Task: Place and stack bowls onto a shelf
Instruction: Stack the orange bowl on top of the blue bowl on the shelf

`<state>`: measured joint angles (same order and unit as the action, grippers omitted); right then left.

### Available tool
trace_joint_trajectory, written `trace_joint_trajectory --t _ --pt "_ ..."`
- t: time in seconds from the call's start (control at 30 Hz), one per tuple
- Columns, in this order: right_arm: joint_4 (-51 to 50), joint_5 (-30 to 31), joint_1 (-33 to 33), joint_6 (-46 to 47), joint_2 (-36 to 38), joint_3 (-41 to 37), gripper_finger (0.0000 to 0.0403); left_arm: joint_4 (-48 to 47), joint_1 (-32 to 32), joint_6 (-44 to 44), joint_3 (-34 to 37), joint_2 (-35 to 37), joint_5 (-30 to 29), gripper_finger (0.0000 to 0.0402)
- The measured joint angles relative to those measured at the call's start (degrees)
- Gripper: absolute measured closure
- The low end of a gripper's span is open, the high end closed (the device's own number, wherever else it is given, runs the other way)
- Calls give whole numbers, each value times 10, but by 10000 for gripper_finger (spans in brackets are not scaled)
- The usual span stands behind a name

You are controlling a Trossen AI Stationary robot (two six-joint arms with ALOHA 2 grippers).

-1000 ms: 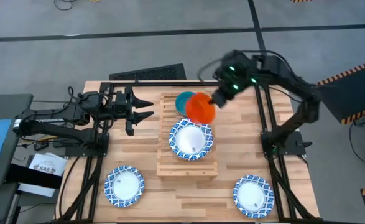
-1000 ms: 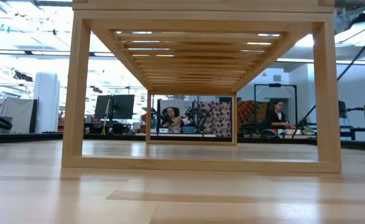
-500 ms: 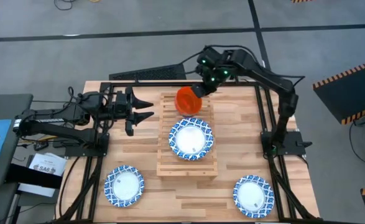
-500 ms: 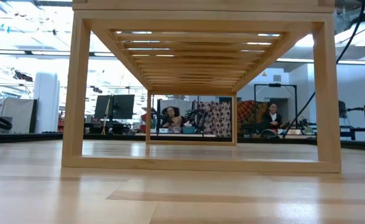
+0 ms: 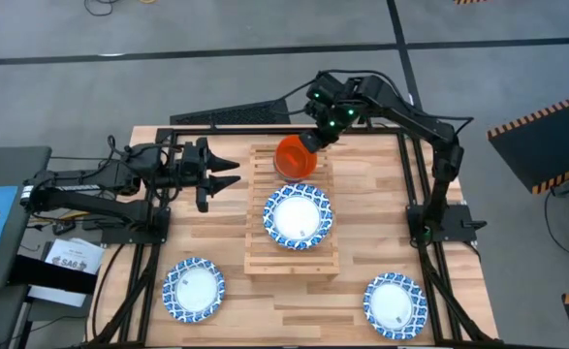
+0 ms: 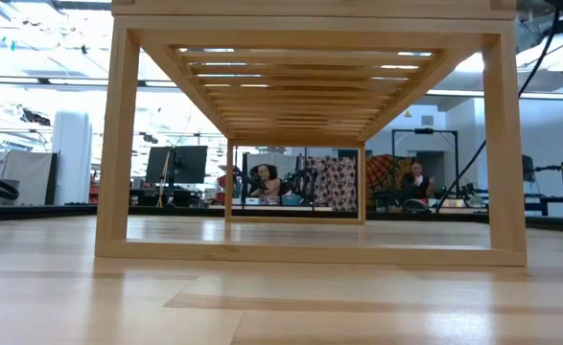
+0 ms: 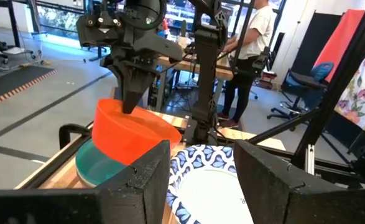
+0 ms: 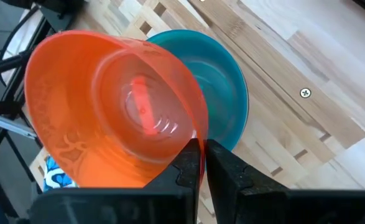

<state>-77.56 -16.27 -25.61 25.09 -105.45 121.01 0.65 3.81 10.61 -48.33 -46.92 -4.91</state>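
Observation:
My right gripper (image 5: 309, 145) is shut on a red bowl (image 5: 294, 156) over the far end of the slatted shelf (image 5: 265, 254). The bowl hangs tilted above a teal bowl (image 8: 224, 84) that sits on the slats. I cannot tell whether the two bowls touch. A blue-rimmed plate (image 5: 299, 216) rests on the middle of the shelf. Two more blue-rimmed plates (image 5: 194, 289) (image 5: 395, 303) lie on the table near its near edge. My left gripper (image 5: 234, 171) waits open, left of the shelf. The purple and yellow bowls are out of view. My right gripper pinches the red bowl's rim (image 8: 193, 132) between its two fingers, one finger on the inner side and one on the outer. The fingers (image 7: 130, 93) come down from above, slanting in from the table's far right. The bowl hangs tilted below them, its opening turned toward the wrist camera.
The low view looks under the shelf's wooden frame (image 6: 118, 144) across bare tabletop. A black frame rail (image 5: 265, 131) runs along the far edge behind the shelf. People (image 7: 254, 37) stand in the room beyond the table.
My right gripper carried the red bowl toward the table's far left, from beside the teal bowl to over it. It has held still for the last half second. The bowl stayed tilted in the hold.

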Motion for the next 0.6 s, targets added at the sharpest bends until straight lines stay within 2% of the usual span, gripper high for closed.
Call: trace_joint_trajectory --t 0.33,0.6 --pt "0 7 -8 -12 0 0 341 0 0 0 0 0 -5 239" --pt "0 8 -6 -17 -14 1 282 0 0 0 0 0 -5 239"
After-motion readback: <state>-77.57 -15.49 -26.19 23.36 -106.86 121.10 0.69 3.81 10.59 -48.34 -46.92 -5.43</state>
